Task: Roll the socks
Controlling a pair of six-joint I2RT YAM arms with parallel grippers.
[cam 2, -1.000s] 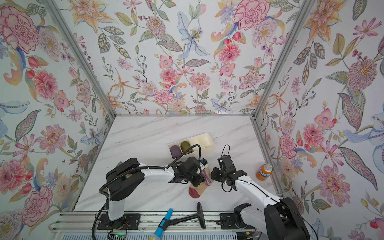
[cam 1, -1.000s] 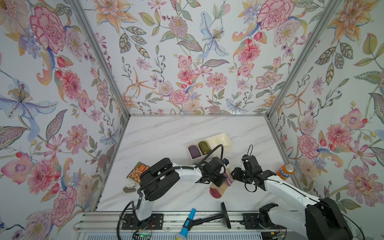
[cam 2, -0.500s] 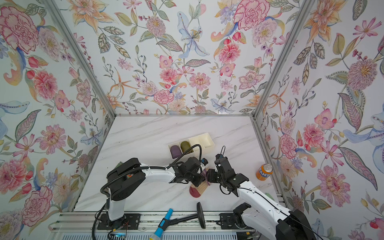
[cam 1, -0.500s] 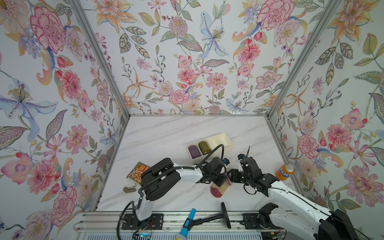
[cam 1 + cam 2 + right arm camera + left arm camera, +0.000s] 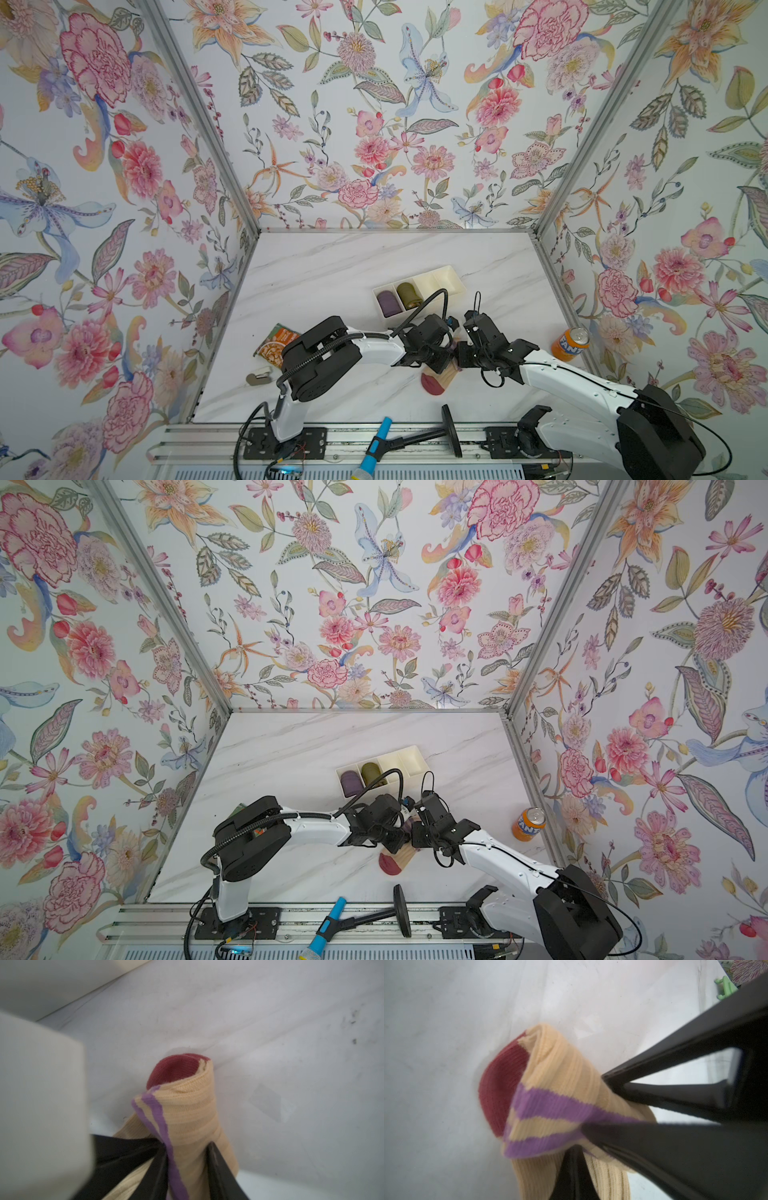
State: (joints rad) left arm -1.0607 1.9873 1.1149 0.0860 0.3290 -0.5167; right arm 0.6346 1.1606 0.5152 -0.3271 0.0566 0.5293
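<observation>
Socks (image 5: 437,380) held by both grippers near the front of the table (image 5: 332,270).
The striped cuff end is pinched tight by the left gripper (image 5: 593,1105), and the folded part is squeezed from both sides by the right gripper (image 5: 187,1145). The maroon toe is rested on the table. Farther back, a purple roll (image 5: 387,302) and a green roll (image 5: 408,294) are kept in a tray (image 5: 453,276).

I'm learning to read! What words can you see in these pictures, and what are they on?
"FAN": on the orange can; the rest of the word curves out of sight.
Packet: has print, but too small to read.
No other readable text in any view.
</observation>
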